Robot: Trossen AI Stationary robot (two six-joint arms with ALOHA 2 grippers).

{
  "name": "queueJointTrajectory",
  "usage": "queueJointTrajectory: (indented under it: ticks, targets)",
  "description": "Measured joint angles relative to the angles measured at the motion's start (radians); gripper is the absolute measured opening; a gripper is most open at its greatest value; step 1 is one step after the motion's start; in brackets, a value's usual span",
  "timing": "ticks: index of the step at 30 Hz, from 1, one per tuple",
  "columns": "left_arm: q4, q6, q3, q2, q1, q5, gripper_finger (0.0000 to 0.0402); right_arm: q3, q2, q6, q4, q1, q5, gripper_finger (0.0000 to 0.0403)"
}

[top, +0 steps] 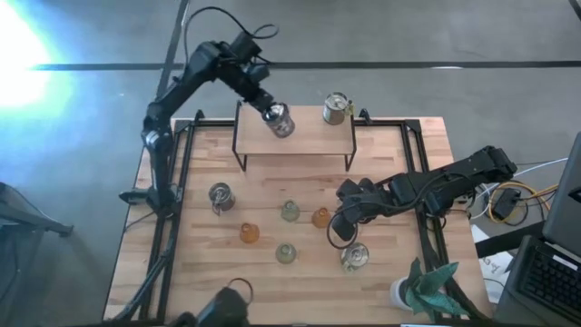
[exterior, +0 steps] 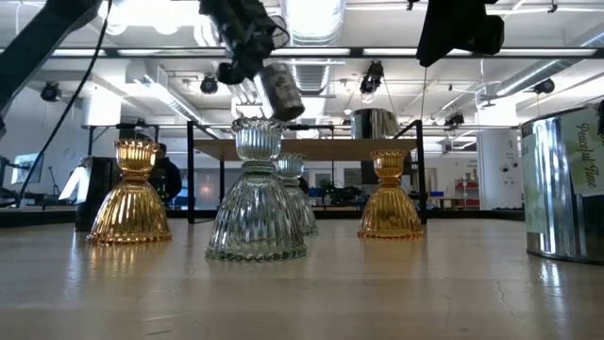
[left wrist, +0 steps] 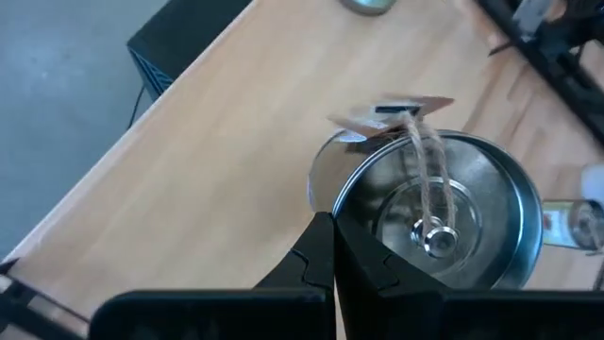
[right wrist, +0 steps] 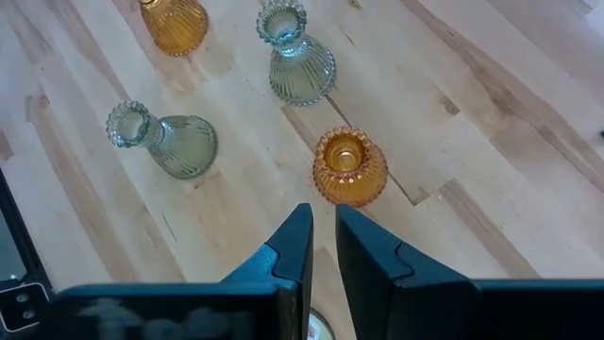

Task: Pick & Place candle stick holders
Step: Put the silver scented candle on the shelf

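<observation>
Left gripper (top: pixel 269 111) pinches silvery can holder (top: pixel 280 121) rim, apparently above shelf (top: pixel 309 138); right gripper (top: pixel 342 221) closed, empty, near amber holder (top: pixel 320 217).

The table (top: pixel 381 263) is pale matt wood in jointed planks, and the raised shelf (top: pixel 309 136) on it has the same wood over thin black metal legs. On the shelf, a silvery cup (left wrist: pixel 444 212) is shiny metal inside. Below the shelf, amber holders (right wrist: pixel 347 165) and pale green holders (right wrist: pixel 294 57) are ribbed, glossy glass.
</observation>
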Motion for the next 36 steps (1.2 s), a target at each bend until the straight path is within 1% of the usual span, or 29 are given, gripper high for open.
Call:
queueJointTrajectory:
  ticks: [6, 11, 15, 19, 24, 27, 36]
  targets:
    - [0.011, 0.034, 0.045, 0.041, -0.027, -0.064, 0.0, 0.0, 0.0, 0.0, 0.0, 0.0, 0.0, 0.0043]
    - [0.012, 0.044, 0.046, 0.065, -0.031, -0.078, 0.0, 0.0, 0.0, 0.0, 0.0, 0.0, 0.0, 0.0043]
    - [0.011, 0.066, 0.046, 0.089, -0.042, -0.132, 0.0, 0.0, 0.0, 0.0, 0.001, 0.0, 0.0, 0.0043]
    - [0.025, 0.07, 0.046, 0.112, -0.055, -0.148, 0.0, 0.0, 0.0, 0.004, 0.002, 0.0, 0.0, 0.0043]
    - [0.028, 0.07, 0.046, 0.123, -0.06, -0.142, 0.0001, -0.001, 0.0, 0.007, 0.002, 0.0, 0.0, 0.0043]
    - [0.043, 0.07, 0.046, 0.124, -0.06, -0.144, 0.0012, -0.001, 0.0, 0.008, 0.002, 0.0, 0.0, 0.0043]
    - [0.155, 0.085, 0.045, 0.126, -0.059, -0.149, 0.0057, -0.001, 0.0, 0.015, 0.002, 0.0, 0.0, 0.0043]
